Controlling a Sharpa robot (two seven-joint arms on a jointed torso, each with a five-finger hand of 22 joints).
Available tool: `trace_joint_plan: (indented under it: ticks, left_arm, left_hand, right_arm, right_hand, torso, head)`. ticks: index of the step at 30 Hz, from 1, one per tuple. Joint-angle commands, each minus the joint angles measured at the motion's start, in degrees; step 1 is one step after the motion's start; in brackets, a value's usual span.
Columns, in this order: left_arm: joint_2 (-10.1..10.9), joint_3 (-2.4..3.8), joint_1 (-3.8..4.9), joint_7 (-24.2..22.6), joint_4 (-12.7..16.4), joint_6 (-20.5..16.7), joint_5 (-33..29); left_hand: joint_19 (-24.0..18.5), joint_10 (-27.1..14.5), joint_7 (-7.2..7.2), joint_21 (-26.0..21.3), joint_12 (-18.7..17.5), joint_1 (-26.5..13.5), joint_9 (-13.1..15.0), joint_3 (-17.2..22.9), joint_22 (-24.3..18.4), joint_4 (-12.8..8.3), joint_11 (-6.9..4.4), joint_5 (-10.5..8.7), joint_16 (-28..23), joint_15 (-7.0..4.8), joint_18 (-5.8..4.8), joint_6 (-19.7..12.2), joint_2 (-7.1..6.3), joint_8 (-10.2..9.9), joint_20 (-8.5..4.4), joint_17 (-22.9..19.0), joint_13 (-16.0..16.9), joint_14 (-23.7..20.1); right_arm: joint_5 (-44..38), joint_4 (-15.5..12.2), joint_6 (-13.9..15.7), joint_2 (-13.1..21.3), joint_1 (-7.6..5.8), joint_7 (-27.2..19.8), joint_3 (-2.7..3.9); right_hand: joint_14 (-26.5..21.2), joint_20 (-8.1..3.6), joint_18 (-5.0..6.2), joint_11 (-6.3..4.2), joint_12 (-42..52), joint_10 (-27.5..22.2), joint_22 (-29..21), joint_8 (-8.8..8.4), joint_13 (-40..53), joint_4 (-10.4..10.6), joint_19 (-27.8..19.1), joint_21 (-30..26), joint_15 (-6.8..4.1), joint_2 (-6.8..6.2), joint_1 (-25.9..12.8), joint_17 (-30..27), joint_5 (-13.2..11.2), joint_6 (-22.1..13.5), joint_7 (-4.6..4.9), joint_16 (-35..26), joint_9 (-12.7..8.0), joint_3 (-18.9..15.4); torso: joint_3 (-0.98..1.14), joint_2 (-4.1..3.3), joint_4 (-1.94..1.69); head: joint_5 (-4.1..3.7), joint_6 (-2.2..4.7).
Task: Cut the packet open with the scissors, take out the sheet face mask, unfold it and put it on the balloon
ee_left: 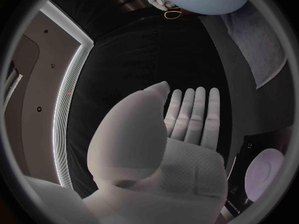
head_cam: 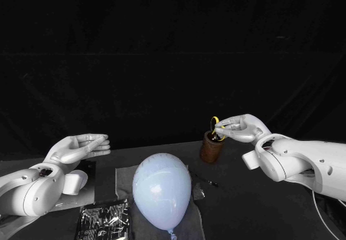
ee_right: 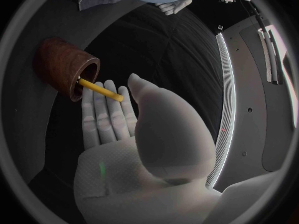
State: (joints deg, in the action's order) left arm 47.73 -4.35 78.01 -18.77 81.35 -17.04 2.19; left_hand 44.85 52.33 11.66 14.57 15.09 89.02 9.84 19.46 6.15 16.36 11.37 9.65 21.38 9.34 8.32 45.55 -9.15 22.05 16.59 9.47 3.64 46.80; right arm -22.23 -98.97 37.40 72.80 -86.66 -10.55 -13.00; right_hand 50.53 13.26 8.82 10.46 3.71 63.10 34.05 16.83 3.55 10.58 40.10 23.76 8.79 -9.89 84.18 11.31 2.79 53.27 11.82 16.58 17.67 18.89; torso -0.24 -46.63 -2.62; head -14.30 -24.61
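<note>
The right hand (head_cam: 241,129) is at the brown cup (head_cam: 211,150), fingers closed on the yellow handle of the scissors (head_cam: 216,126). The scissors stand blades-down in the cup, so the loops are easy to reach. From the wrist view, it is hard to judge how firm that pinch is. The left hand (head_cam: 78,147) hovers with its fingers straight and nothing in them, likely kept free for the packet (head_cam: 104,220), which lies flat below it, just beside the balloon (head_cam: 162,187).
</note>
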Motion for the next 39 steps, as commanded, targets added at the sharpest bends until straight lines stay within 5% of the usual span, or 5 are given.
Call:
trace_joint_plan:
  ticks: [1, 17, 34, 35, 39]
  left_arm:
    - [0.0, 0.02, 0.02, -0.6, 0.2, 1.2, -0.3]
    - [0.1, -0.12, 0.02, -0.4, 0.1, 1.5, -0.4]
    - [0.1, -0.15, 0.02, -0.3, -0.2, 1.6, -0.4]
    - [0.1, -0.15, 0.02, -0.3, -0.2, 1.6, -0.4]
    - [0.1, -0.16, 0.02, -0.3, -0.3, 1.7, -0.4]
  left_hand:
    - [0.2, 0.4, 2.69, 0.3, -0.4, -0.2, -0.1, 0.4, -0.1, 0.0, -0.08, 0.11, -0.2, 0.06, 1.13, 0.5, -0.61, -0.3, -0.02, 0.1, -0.1, 0.5]
    - [0.2, 0.4, 2.76, 0.3, -0.6, -0.2, -0.1, 0.5, -0.1, 0.0, -0.02, 0.1, -0.4, 0.11, 1.11, 0.4, -0.74, -0.4, -0.01, 0.0, -0.1, 0.5]
    - [0.2, 0.4, 2.78, 0.3, -0.8, -0.2, -0.2, 0.6, -0.1, -0.1, 0.0, 0.1, -0.5, 0.13, 1.1, 0.5, -0.78, -0.5, -0.01, 0.0, -0.1, 0.5]
    - [0.2, 0.4, 2.78, 0.3, -0.8, -0.2, -0.2, 0.6, -0.1, -0.1, 0.0, 0.1, -0.5, 0.14, 1.1, 0.5, -0.78, -0.5, -0.01, 0.0, -0.1, 0.5]
    - [0.2, 0.4, 2.78, 0.3, -0.8, -0.2, -0.2, 0.6, -0.1, -0.1, 0.0, 0.1, -0.5, 0.14, 1.1, 0.5, -0.78, -0.5, -0.01, 0.0, -0.1, 0.5]
  right_arm:
    - [0.4, 0.0, 0.5, 0.5, 0.02, -2.3, 0.04]
    - [0.5, -1.1, -1.7, 2.4, 0.02, -1.9, 0.04]
    - [0.7, -4.0, -6.9, 3.7, 0.02, -2.0, 0.04]
    - [0.5, -4.4, -7.0, 3.8, 0.01, -2.0, 0.04]
    - [0.0, -4.9, -7.6, 4.1, 0.0, -1.9, 0.04]
  right_hand:
    - [-1.0, 0.62, 0.16, -0.59, 0.1, -1.7, -0.4, -0.54, 0.1, 0.1, 0.1, -0.6, 0.07, -0.49, -0.9, 0.2, 0.0, -0.1, 0.51, 0.7, -0.2, -0.9]
    - [-4.0, 1.57, 0.83, -0.32, 0.9, -3.2, -1.5, -1.48, 0.2, 0.4, 0.6, -1.7, 0.45, -1.12, -2.5, 1.0, 0.0, -0.3, 0.68, 2.7, -0.6, -3.8]
    - [-7.8, 2.57, 1.0, 0.41, 0.1, -7.2, -3.4, -2.64, 0.1, -0.4, -0.5, -4.1, 1.34, 0.5, -1.2, 0.6, 0.0, -0.3, -1.11, 2.2, -0.9, -6.1]
    - [-8.6, 2.93, 0.72, 2.05, -0.1, -9.4, -3.8, -3.21, 0.0, -0.5, -0.8, -4.6, 2.16, 0.82, -1.1, 0.5, 0.0, -1.0, -3.3, 2.1, -1.1, -6.5]
    - [-11.2, 3.1, -0.09, 3.45, 0.3, -13.7, -5.1, -4.04, 0.2, -0.8, -1.6, -6.2, 3.27, 1.43, -1.1, 0.3, 0.0, -1.3, -4.33, 2.0, -1.3, -8.0]
  torso:
    - [0.01, -0.01, -0.05]
    - [0.02, -0.03, -0.02]
    - [0.02, -0.02, -0.06]
    - [0.01, -0.03, -0.05]
    - [0.0, -0.04, -0.02]
  head:
    - [-0.09, 0.08]
    - [-0.19, 0.33]
    - [-0.22, 0.5]
    - [-0.22, 0.5]
    - [-0.27, 0.49]
